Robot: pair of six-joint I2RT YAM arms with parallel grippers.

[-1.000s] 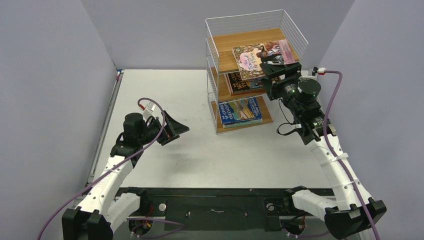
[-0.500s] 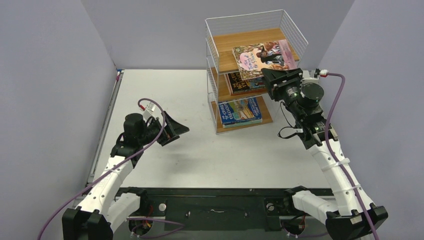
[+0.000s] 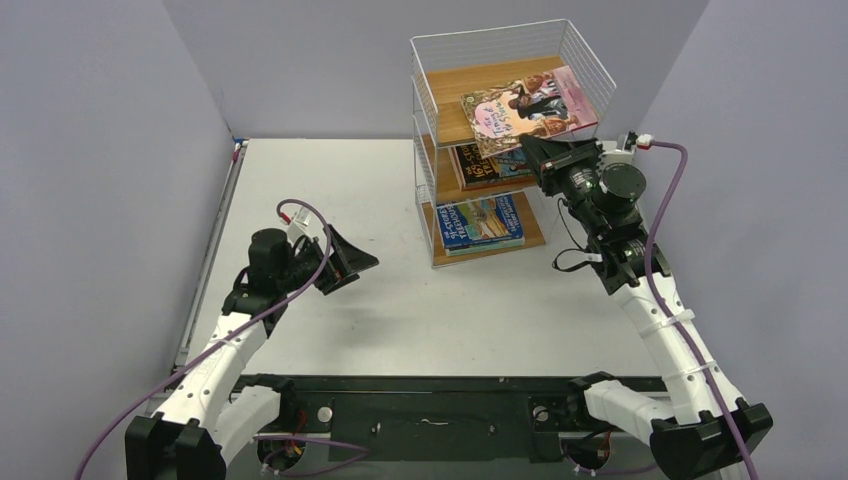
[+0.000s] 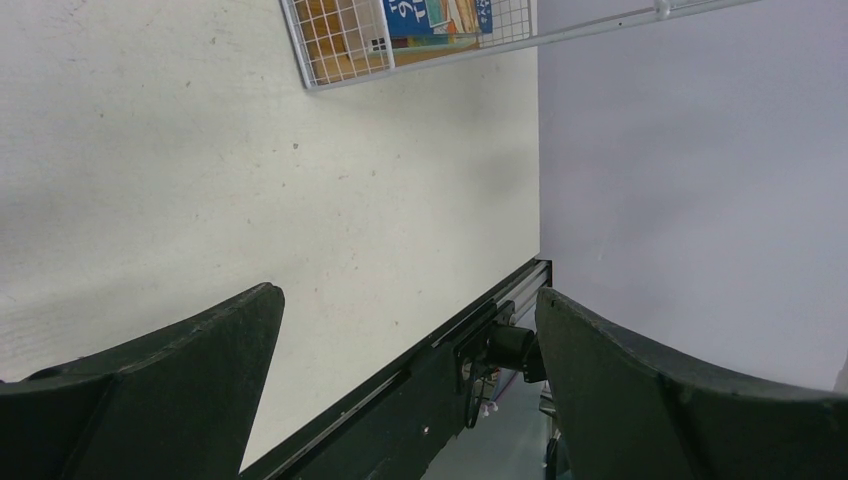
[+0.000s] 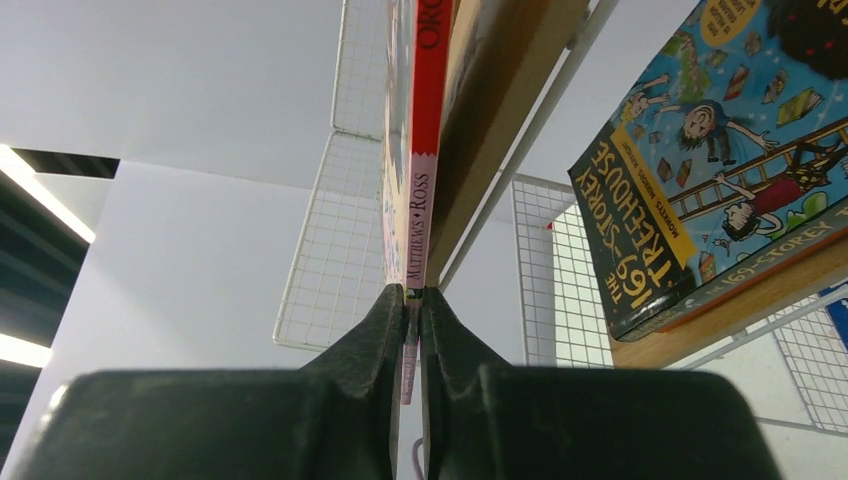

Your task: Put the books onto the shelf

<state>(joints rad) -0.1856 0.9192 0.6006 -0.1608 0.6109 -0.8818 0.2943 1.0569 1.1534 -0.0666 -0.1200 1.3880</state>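
A: Top view?
B: Pink book sits tilted on the shelf's top tier, near edge overhanging. Right gripper is clamped on that edge. Left gripper is spread wide, well left of the shelf.
A: Wrists?
B: Left: nothing between its fingers. Right: fingers pinch the book's spine.

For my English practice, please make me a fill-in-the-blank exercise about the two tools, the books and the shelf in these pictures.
1. The right tool is ___ on the pink book.
2. The left tool is open and holds ___.
3. The blue book lies on the ___ tier of the shelf.

Missing words: shut; nothing; bottom.
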